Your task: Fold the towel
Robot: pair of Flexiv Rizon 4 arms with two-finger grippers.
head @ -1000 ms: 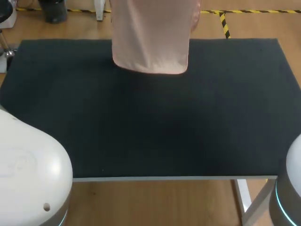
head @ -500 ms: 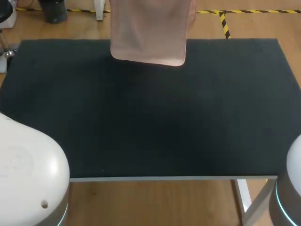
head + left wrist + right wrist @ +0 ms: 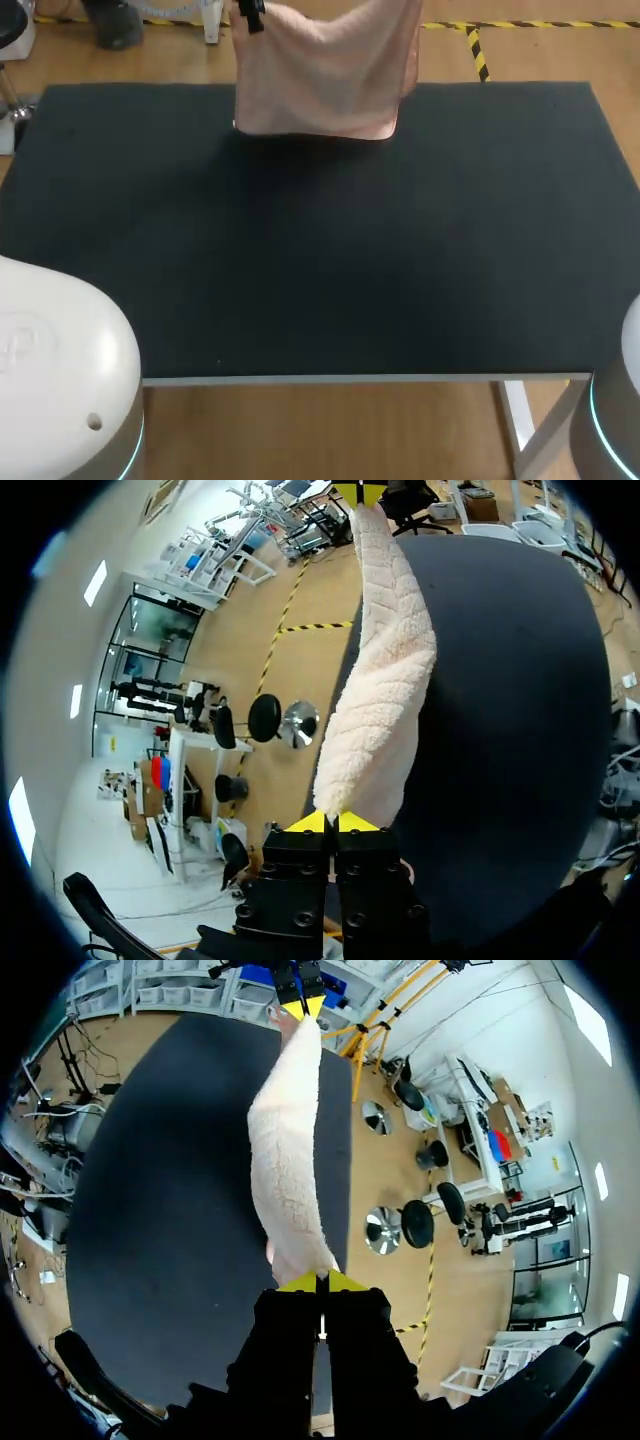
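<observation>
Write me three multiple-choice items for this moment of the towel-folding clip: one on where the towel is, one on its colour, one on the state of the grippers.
1. Where is the towel relative to the table?
A. Hanging over its far side
B. Lying flat at its near edge
C. Bunched at its middle

2. What colour is the towel?
A. Dark blue
B. Green
C. Pale pink

3. What state are the left gripper and the right gripper in?
A. Both open, clear of the towel
B. Each shut on an upper corner of the towel
C. Only the left one holds the towel

Answers:
1 A: the head view shows it hanging by the far edge.
2 C: it looks pale pink in all three views.
3 B: each wrist view shows its own gripper closed on a corner, with the cloth stretched across to the other gripper.
</observation>
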